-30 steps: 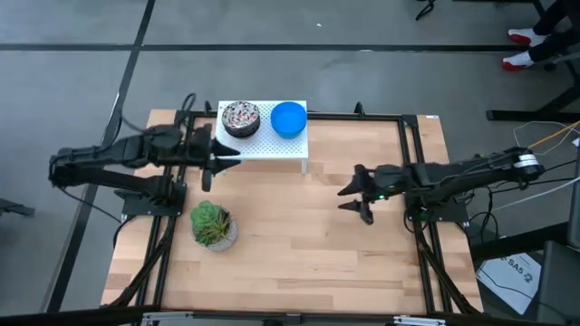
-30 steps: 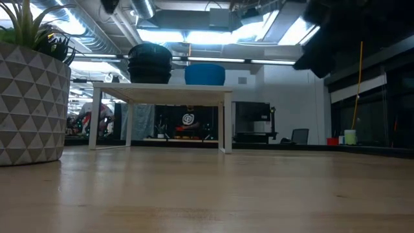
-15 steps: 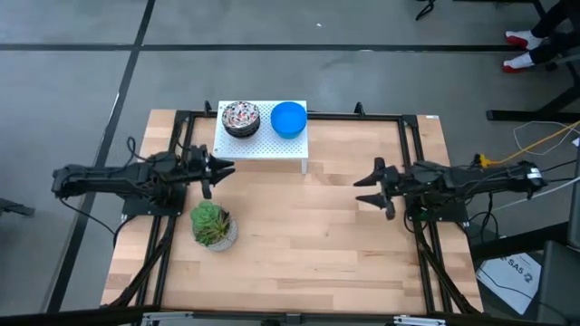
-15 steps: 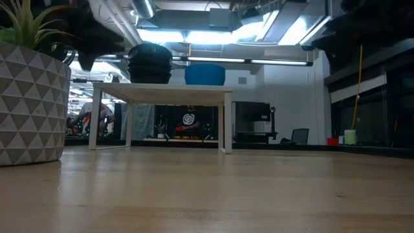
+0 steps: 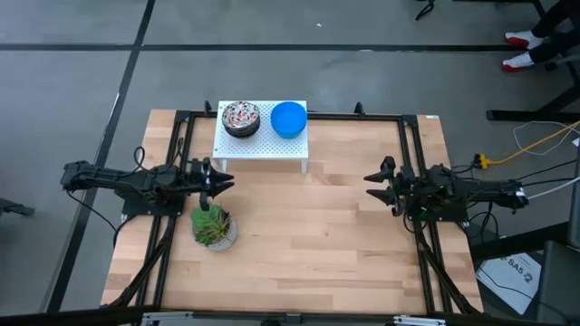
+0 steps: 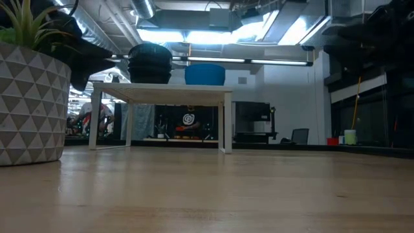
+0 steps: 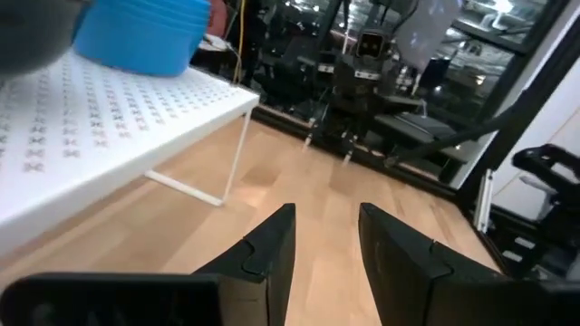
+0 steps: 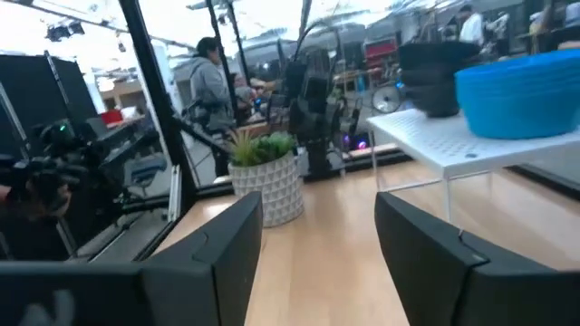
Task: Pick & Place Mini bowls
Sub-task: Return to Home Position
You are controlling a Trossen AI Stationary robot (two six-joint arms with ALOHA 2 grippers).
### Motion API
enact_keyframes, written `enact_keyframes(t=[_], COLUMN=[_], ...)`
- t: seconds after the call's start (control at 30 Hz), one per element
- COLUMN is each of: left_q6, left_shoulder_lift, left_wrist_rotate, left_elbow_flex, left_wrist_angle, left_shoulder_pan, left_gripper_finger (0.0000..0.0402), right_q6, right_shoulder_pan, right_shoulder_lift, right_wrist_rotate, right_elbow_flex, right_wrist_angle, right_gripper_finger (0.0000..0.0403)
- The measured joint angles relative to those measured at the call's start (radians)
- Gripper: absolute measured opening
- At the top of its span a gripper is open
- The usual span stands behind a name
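On the shelf (image 5: 263, 147) sat patterned bowls (image 5: 241, 118) and blue bowls (image 5: 289, 119); at opposite desk (image 5: 308, 244) edges, left pincer (image 5: 223, 184) and right pincer (image 5: 372, 181), parted and empty, warranted level retreat.

**Inspector:** State of the middle ground?

**Assessor:** The bare wood of the table (image 5: 317, 244) runs open from the front of the shelf (image 5: 272, 147) to the near edge, between both arms.

**Inspector:** Obstructions?

**Assessor:** The shelf stands at the far left. Its top is taken by the patterned bowl stack (image 5: 241, 118) and the blue bowls (image 5: 289, 119), side by side. Beneath it, passage is open between the legs. The potted succulent (image 5: 214, 226) stands just beside the left gripper (image 5: 220, 184), narrowing that side. The right gripper (image 5: 373, 180) sits at the right rail, well apart from all.
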Motion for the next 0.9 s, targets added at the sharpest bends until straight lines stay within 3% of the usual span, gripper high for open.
enact_keyframes(t=[0.17, 0.43, 0.73, 0.9], left_q6=[0.000, 0.008, 0.001, -0.016], left_shoulder_lift=[-0.017, -0.016, -0.016, -0.016], left_wrist_rotate=[-0.095, -0.146, -0.313, -0.314], left_elbow_flex=[-0.005, -0.005, -0.004, -0.004], left_wrist_angle=[-0.080, -0.103, -0.093, -0.093], left_shoulder_pan=[-0.071, -0.174, -0.192, -0.192], left_gripper_finger=[0.0120, 0.0116, 0.0118, 0.0120], right_q6=[-0.017, -0.028, -0.008, -0.001], right_shoulder_pan=[-0.016, -0.068, -0.083, -0.083], right_shoulder_lift=[-0.045, -0.044, -0.044, -0.044], right_wrist_rotate=[0.006, 0.007, 0.006, 0.006], right_elbow_flex=[0.001, 0.001, 0.001, 0.001], right_wrist_angle=[0.000, -0.043, -0.084, -0.084], right_gripper_finger=[0.0213, 0.0213, 0.0213, 0.0213])
